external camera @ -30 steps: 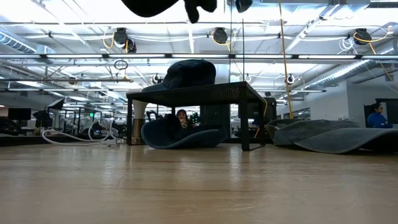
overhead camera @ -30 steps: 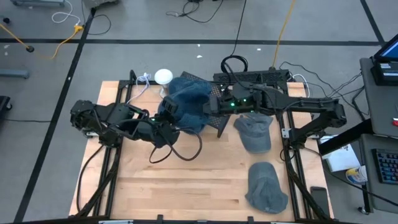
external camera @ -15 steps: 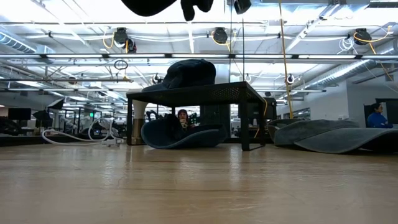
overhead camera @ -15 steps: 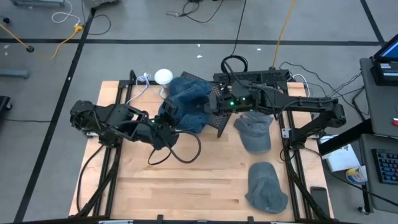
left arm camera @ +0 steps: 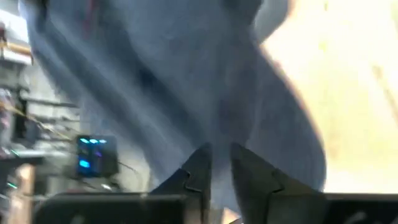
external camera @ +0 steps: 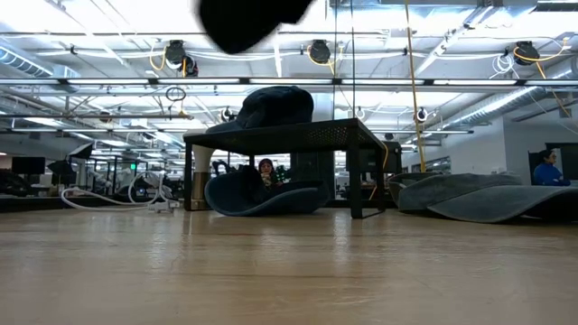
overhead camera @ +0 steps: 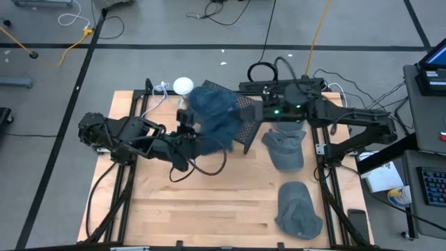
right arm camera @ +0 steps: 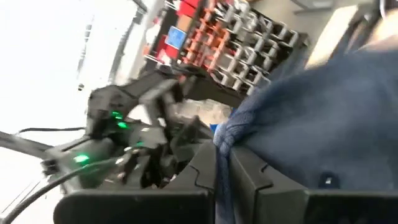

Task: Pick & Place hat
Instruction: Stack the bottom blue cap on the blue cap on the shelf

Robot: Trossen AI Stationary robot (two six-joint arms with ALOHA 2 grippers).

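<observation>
Blue bucket hat (overhead camera: 214, 115) held over the black mesh stand (overhead camera: 245, 120) at table rear, hiding most of it. Left gripper (left arm camera: 214, 171) opening, letting go of hat fabric; right gripper (right arm camera: 222, 163) clamped on the brim. Two grey caps (overhead camera: 283, 148) (overhead camera: 298, 209) lie on the right side

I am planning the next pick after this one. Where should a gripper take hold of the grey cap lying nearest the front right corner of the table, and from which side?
On the grey fabric cap near the front right corner, grip the rounded crown edge at its near end, coming straight down from above. It lies flat and limp on the wooden table, apart from the other cap, so a top-down pinch of a raised fold looks likeliest to catch.
</observation>
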